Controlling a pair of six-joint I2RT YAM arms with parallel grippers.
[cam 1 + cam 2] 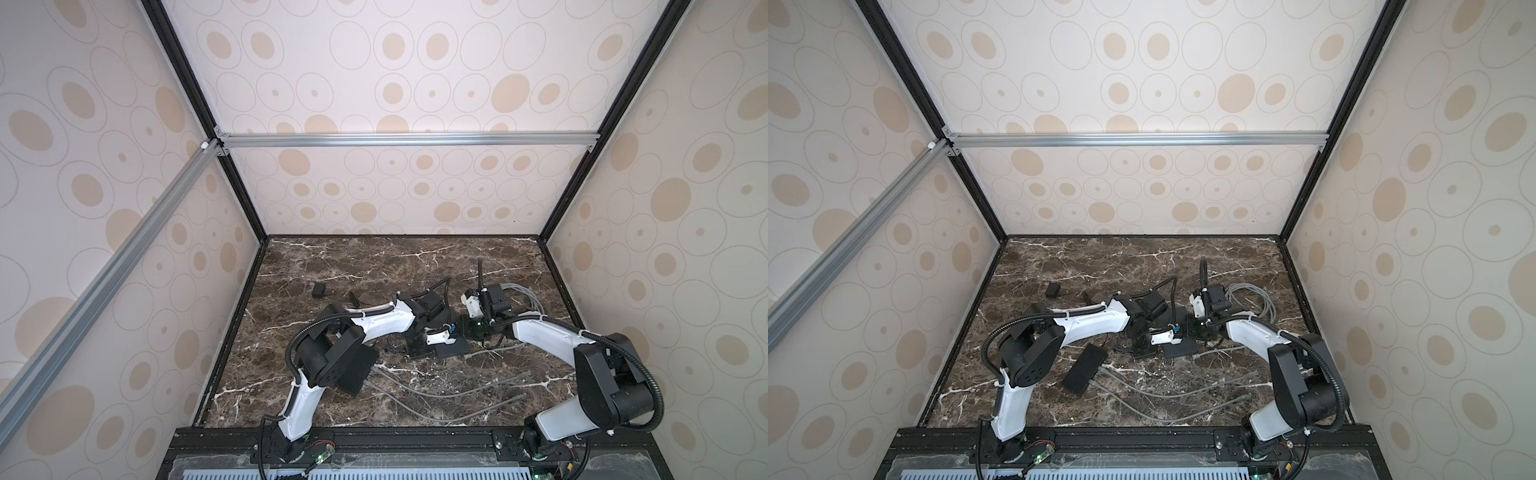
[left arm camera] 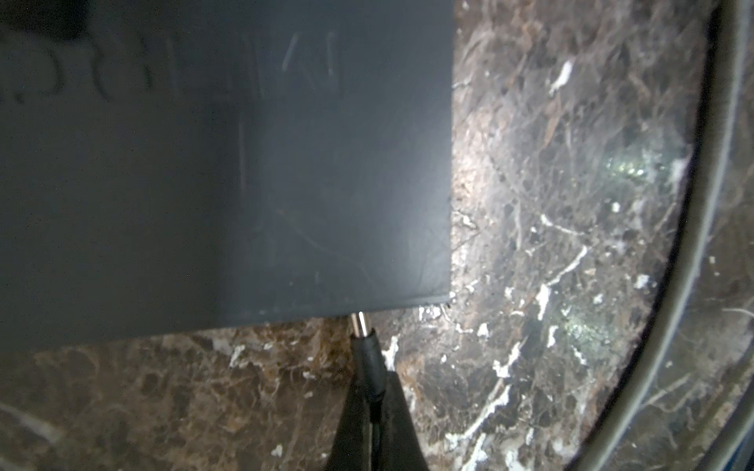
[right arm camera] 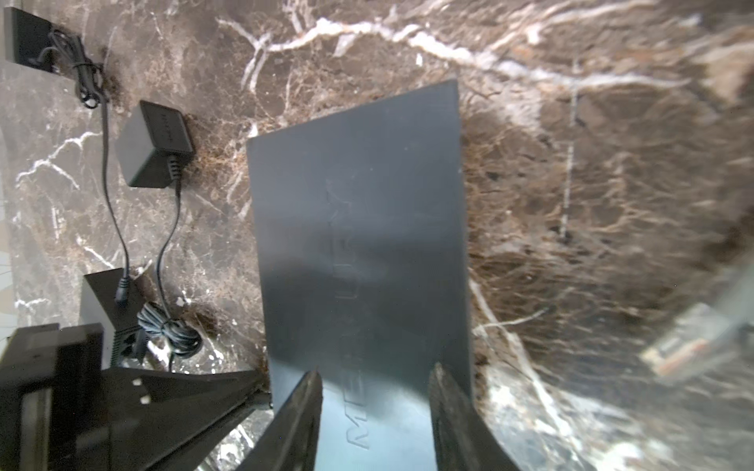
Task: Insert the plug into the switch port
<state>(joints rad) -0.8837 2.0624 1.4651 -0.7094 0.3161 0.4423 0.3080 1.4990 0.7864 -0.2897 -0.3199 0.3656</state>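
Left gripper (image 2: 373, 403): pinched shut on the plug, right at the switch's edge.
Plug (image 2: 365, 350): small, light and stiff. Its shiny tip touched the switch's edge. The black rubber part looked like the best place to hold. The thin tip could bend.
Switch (image 2: 224, 163): flat dark box. It looked light and could slide if pushed.
Right gripper (image 3: 377, 407): jaws apart over the switch's top, not around it.
Adapter (image 3: 155, 147): left of the switch. Its thin cord (image 3: 171, 228) might tug.
Grey cables (image 1: 436, 392): loose, on the robot's side of the switch, not blocking.
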